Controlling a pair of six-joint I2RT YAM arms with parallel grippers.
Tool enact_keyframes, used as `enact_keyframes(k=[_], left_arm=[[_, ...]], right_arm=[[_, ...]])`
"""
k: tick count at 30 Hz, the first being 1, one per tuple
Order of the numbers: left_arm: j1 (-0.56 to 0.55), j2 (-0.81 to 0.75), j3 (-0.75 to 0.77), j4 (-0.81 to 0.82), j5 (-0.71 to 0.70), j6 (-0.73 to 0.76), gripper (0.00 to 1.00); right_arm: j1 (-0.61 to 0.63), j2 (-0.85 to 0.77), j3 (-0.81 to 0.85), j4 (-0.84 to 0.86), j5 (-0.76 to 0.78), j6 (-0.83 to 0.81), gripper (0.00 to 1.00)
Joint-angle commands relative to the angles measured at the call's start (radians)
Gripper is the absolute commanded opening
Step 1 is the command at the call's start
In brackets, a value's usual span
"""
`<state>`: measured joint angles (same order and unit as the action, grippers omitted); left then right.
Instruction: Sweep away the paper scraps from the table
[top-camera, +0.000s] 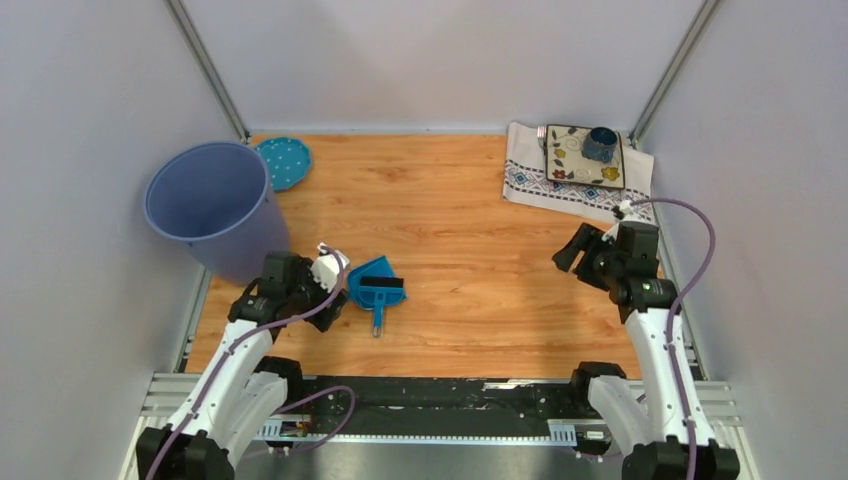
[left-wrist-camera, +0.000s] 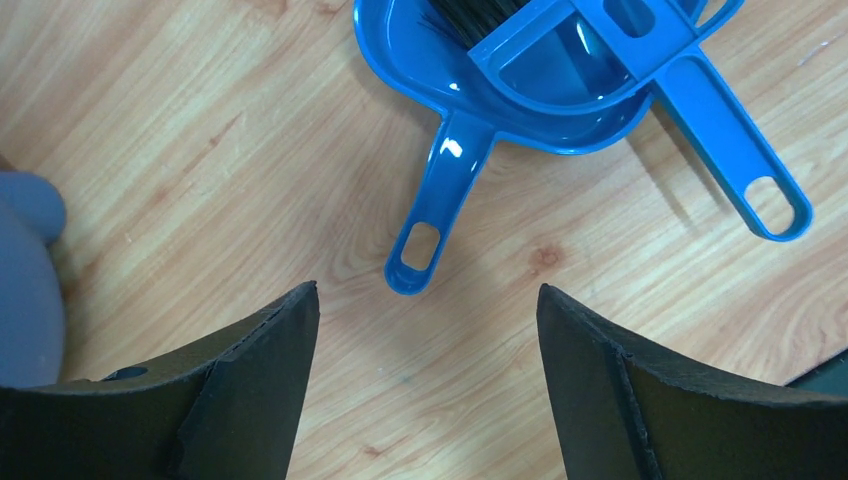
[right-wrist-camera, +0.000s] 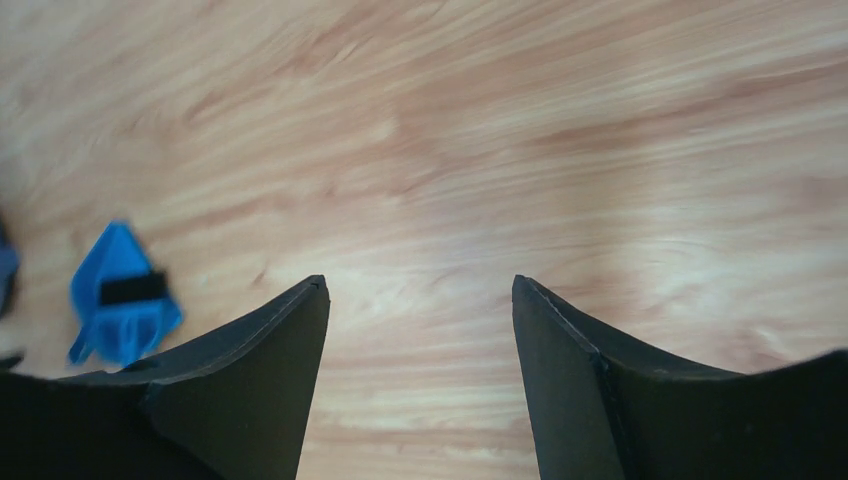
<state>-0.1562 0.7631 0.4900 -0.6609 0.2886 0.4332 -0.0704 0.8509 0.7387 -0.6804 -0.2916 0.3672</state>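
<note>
left tool (left-wrist-camera: 428, 292) jaws wide apart, empty; right tool (right-wrist-camera: 419, 285) jaws apart, empty

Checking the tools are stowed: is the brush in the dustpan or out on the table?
In. The brush lies across the dustpan, its black bristles inside the pan, both handles poking out over the table.

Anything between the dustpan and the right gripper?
No. Top view shows only bare table between the dustpan and the right gripper.
</note>
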Motion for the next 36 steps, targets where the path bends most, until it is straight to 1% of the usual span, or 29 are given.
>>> enact_keyframes(k=[1, 2, 4, 5, 6, 7, 8, 9, 12, 13, 15, 16, 18, 19, 21, 22, 25, 29, 36], left_arm=[[0.004, -0.033, -0.091, 0.182, -0.023, -0.120, 0.86], [0.004, -0.047, -0.140, 0.263, -0.035, -0.143, 0.86], [0.004, -0.062, -0.197, 0.358, -0.107, -0.212, 0.87], [0.004, -0.079, -0.244, 0.445, -0.135, -0.230, 0.87], [0.004, -0.084, -0.261, 0.483, -0.196, -0.247, 0.87], [0.004, -0.087, -0.275, 0.547, -0.222, -0.278, 0.87], [0.003, -0.084, -0.295, 0.576, -0.253, -0.290, 0.87], [0.003, -0.078, -0.306, 0.604, -0.285, -0.298, 0.87], [0.004, -0.044, -0.366, 0.740, -0.322, -0.284, 0.87], [0.004, -0.032, -0.382, 0.809, -0.322, -0.284, 0.87], [0.004, -0.022, -0.438, 0.881, -0.315, -0.287, 0.88], [0.003, -0.016, -0.456, 0.952, -0.313, -0.290, 0.88], [0.004, -0.015, -0.511, 1.013, -0.322, -0.303, 0.89], [0.003, -0.013, -0.521, 1.062, -0.327, -0.304, 0.91], [0.004, -0.012, -0.551, 1.103, -0.325, -0.301, 0.91], [0.003, -0.010, -0.557, 1.129, -0.321, -0.300, 0.91], [0.004, -0.011, -0.579, 1.141, -0.295, -0.289, 0.91], [0.003, -0.015, -0.602, 1.143, -0.270, -0.281, 0.91], [0.004, -0.024, -0.616, 1.146, -0.253, -0.284, 0.91]], right_arm=[[-0.003, -0.159, -0.027, 0.076, 0.475, 0.102, 0.71], [-0.003, -0.191, -0.071, 0.102, 0.558, 0.110, 0.72], [-0.002, -0.242, -0.117, 0.181, 0.606, 0.092, 0.73], [-0.003, -0.289, -0.174, 0.206, 0.646, 0.088, 0.73], [-0.002, -0.306, -0.195, 0.226, 0.670, 0.099, 0.73], [-0.002, -0.328, -0.222, 0.245, 0.698, 0.116, 0.73], [-0.002, -0.360, -0.242, 0.251, 0.762, 0.139, 0.73], [-0.002, -0.377, -0.289, 0.268, 0.785, 0.159, 0.73], [-0.002, -0.421, -0.373, 0.346, 0.781, 0.156, 0.73], [-0.002, -0.427, -0.387, 0.375, 0.773, 0.148, 0.73], [-0.002, -0.446, -0.426, 0.393, 0.773, 0.148, 0.73], [-0.002, -0.452, -0.441, 0.415, 0.775, 0.141, 0.73], [-0.002, -0.460, -0.464, 0.439, 0.776, 0.125, 0.73], [-0.003, -0.470, -0.478, 0.458, 0.775, 0.122, 0.73], [-0.002, -0.478, -0.486, 0.481, 0.738, 0.102, 0.73], [-0.002, -0.483, -0.496, 0.516, 0.696, 0.086, 0.72], [-0.002, -0.471, -0.504, 0.561, 0.639, 0.041, 0.72], [-0.002, -0.440, -0.504, 0.584, 0.625, 0.013, 0.72], [-0.002, -0.435, -0.516, 0.601, 0.609, -0.010, 0.70]])
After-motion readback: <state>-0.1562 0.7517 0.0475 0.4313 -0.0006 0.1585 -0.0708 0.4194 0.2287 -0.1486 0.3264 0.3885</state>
